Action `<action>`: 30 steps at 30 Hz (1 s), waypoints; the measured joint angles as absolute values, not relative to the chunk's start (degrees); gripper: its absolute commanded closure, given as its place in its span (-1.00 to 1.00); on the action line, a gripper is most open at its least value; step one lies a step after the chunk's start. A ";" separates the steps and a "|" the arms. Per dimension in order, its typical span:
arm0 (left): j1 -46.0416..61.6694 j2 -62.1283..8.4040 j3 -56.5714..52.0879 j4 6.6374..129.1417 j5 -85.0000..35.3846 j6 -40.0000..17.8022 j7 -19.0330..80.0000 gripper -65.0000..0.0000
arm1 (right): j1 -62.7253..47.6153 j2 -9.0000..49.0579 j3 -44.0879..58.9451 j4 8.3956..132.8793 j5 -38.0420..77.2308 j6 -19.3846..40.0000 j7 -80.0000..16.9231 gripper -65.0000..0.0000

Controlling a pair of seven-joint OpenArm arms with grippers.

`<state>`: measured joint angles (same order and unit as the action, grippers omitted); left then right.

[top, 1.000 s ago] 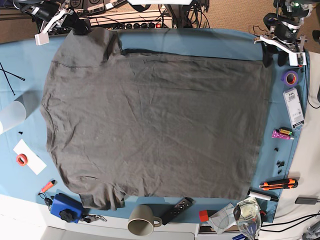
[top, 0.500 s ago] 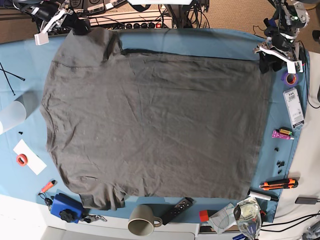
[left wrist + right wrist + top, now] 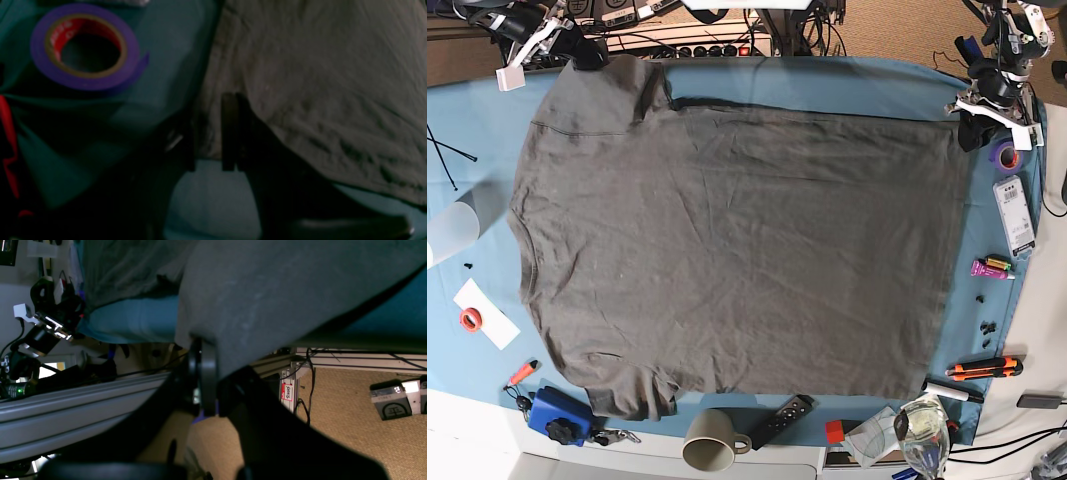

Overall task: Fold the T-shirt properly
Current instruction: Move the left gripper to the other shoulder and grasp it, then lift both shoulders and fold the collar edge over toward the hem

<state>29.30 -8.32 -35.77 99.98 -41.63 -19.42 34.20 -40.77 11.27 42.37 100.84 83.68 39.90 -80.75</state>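
Observation:
The dark grey T-shirt lies spread flat on the blue table cloth. My left gripper is at the shirt's far right corner. In the left wrist view the left gripper has its fingers close together above the T-shirt hem. Cloth shows below the narrow gap, and nothing is pinched. My right gripper is at the far left corner. In the right wrist view the right gripper is shut on the edge of the T-shirt.
A purple tape roll lies just beside the left gripper. A white device, an orange cutter, a mug, a remote, a blue box and a plastic cup ring the shirt.
The left gripper came down toward the shirt's far right corner and its jaws narrowed from wide open. The right arm and the shirt stayed still.

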 measured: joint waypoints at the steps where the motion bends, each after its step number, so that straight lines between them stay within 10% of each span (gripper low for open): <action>1: 29.34 -8.32 -35.88 99.98 -41.56 -20.51 34.28 0.61 | -40.75 11.27 42.37 100.84 83.68 39.90 -80.73 1.00; 6: 29.76 -8.47 -36.12 99.96 -40.03 -25.63 34.70 0.18 | -40.77 11.27 42.37 100.84 83.68 39.90 -80.75 1.00; 23: 29.63 -9.15 -24.45 102.52 -24.40 -21.02 29.56 0.18 | -40.64 11.27 42.37 100.84 83.68 39.90 -80.75 1.00; 30: 29.26 -8.93 -22.63 103.20 -19.75 -7.70 28.67 1.00 | -40.62 11.25 42.65 100.84 83.68 39.92 -80.75 1.00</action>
